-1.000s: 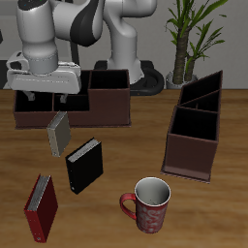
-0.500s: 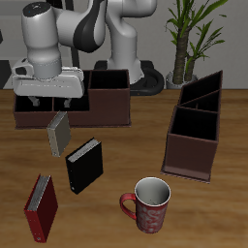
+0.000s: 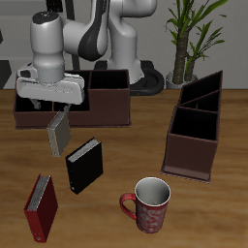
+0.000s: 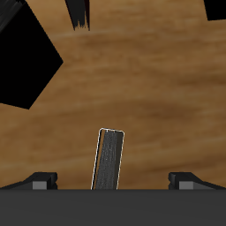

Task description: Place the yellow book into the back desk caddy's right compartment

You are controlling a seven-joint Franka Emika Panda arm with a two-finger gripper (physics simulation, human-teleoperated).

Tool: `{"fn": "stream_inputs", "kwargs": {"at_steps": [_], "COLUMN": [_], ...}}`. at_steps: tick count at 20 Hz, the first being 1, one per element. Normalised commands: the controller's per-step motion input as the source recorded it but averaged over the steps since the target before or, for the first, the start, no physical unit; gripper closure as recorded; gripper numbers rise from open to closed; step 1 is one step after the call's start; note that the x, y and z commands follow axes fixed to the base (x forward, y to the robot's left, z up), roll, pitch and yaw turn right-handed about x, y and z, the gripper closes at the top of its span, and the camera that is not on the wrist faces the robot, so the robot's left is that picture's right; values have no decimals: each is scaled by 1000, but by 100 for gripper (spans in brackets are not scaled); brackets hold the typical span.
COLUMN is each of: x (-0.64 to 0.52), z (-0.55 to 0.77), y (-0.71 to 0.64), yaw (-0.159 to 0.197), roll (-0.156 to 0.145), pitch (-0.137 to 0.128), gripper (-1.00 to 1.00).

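I am hovering my claw [image 3: 56, 105], spread wide, directly over the yellow book [image 3: 59, 134] standing upright on the bench [image 3: 126, 155], lining up to pinch its thin edges.

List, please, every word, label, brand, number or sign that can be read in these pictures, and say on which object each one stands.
There is no text to read in either view.
The yellow book, black book and red book: plain covers.
The mug: only a red speckled pattern, no letters.
The back desk caddy, the slanted caddy and the gripper: no labels visible.

yellow book [image 3: 58, 134] before back desk caddy [image 3: 108, 111]
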Motion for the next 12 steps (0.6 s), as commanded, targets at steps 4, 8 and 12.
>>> {"fn": "stream_inputs", "kwargs": {"at_steps": [4, 8, 12], "x": [4, 19, 16], "z": [-233, -142, -142], "y": [-37, 60, -3], "yaw": [-23, -34, -20], "roll": [-22, -23, -3], "pitch": [5, 6, 8], "gripper": [-100, -100, -100]}}
